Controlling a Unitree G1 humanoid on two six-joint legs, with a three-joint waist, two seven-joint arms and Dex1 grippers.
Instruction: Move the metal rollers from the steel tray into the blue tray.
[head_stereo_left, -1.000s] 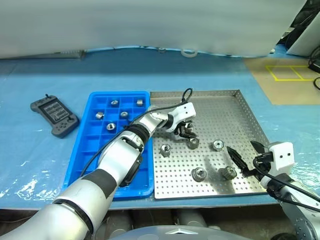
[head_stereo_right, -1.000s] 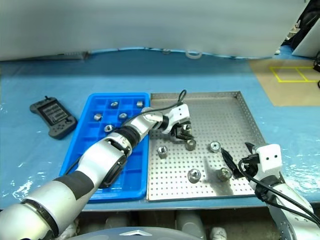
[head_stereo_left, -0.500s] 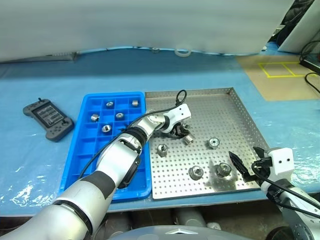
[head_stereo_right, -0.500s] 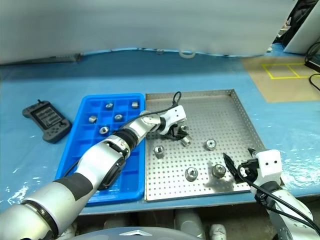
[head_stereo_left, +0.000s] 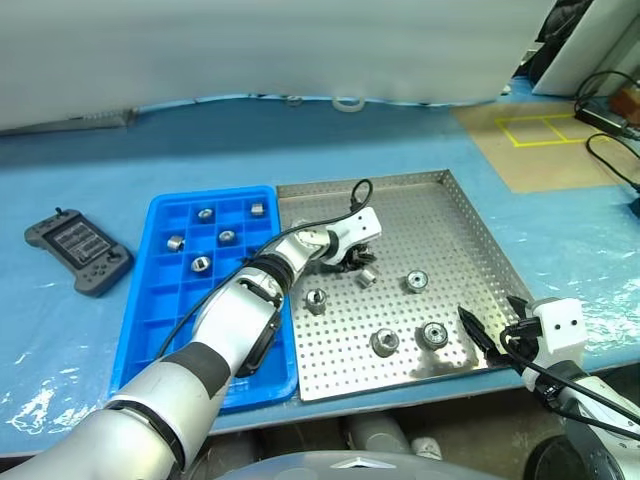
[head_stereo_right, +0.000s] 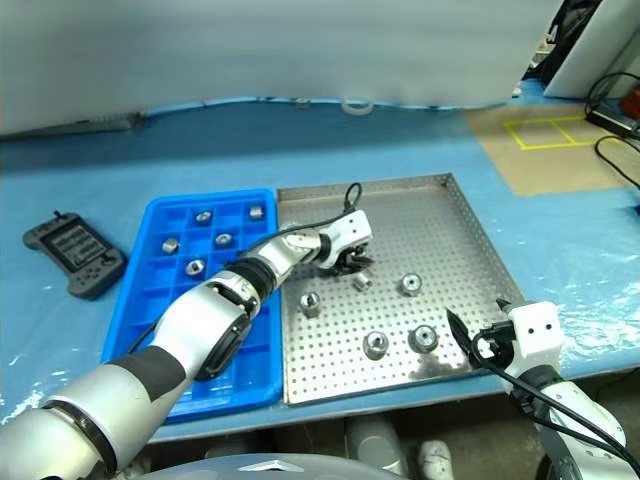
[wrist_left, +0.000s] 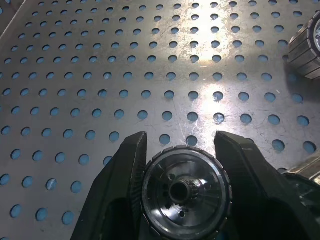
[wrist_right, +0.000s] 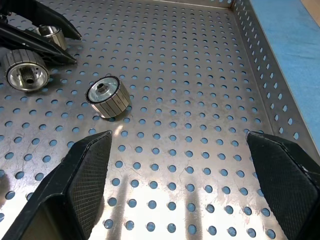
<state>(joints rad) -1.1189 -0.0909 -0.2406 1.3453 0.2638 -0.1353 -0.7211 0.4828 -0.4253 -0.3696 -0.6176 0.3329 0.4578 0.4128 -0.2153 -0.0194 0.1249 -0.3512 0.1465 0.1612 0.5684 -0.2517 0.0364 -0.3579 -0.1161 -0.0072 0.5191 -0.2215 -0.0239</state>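
while the left gripper (wrist_left: 181, 197) sits low on the steel tray (head_stereo_left: 455, 235), its two black fingers (wrist_left: 117, 197) are clamped on either side of one metal roller (wrist_left: 184, 194), roller's hollow face toward the wrist cam; head view puts that grip (head_stereo_left: 358, 268) near tray centre, a bit toward the blue tray (head_stereo_left: 160, 315); five more rollers lie loose on the perforated floor, e.g. (head_stereo_left: 417, 281), (head_stereo_left: 433, 335), (head_stereo_left: 384, 342), (head_stereo_left: 316, 299); blue tray holds five rollers in its far compartments, e.g. (head_stereo_left: 201, 264); right gripper (wrist_right: 180, 175) hovers at the tray's near right corner, fingers wide apart, nothing btwn them; black controller (head_stereo_left: 78, 250) lies left of the blue tray.
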